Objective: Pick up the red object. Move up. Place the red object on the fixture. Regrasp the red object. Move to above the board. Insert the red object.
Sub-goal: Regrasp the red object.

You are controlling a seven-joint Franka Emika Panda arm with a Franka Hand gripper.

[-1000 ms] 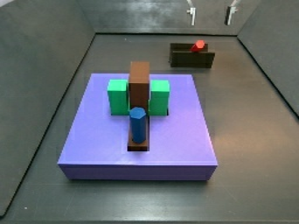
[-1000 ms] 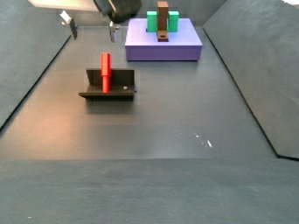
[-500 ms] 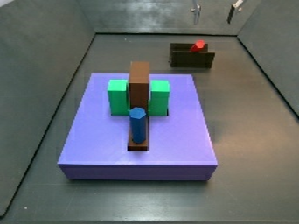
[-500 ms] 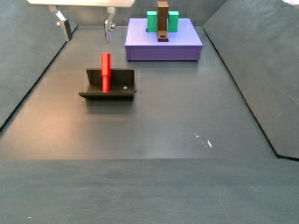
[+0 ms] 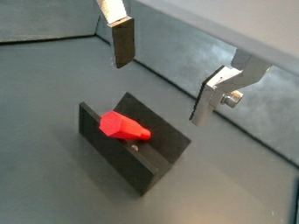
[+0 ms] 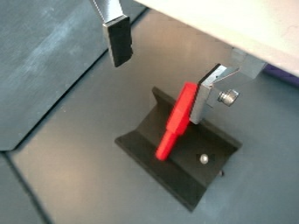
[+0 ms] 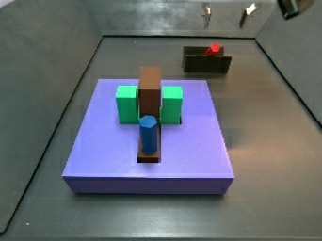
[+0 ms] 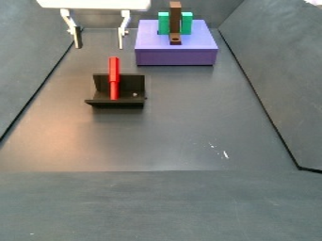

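From my station I see two green blocks (image 7: 127,104) side by side, with a brown bar (image 7: 151,89) standing upright between them and rising above both; a blue peg (image 7: 149,135) stands upright just in front of the bar in that side view, shorter than it; in a side view from the opposite end the same cluster (image 8: 176,23) looks small and far off; the grey floor (image 8: 189,122) carries a small bright speck (image 8: 212,146); dark walls (image 7: 51,66) slope up around it.
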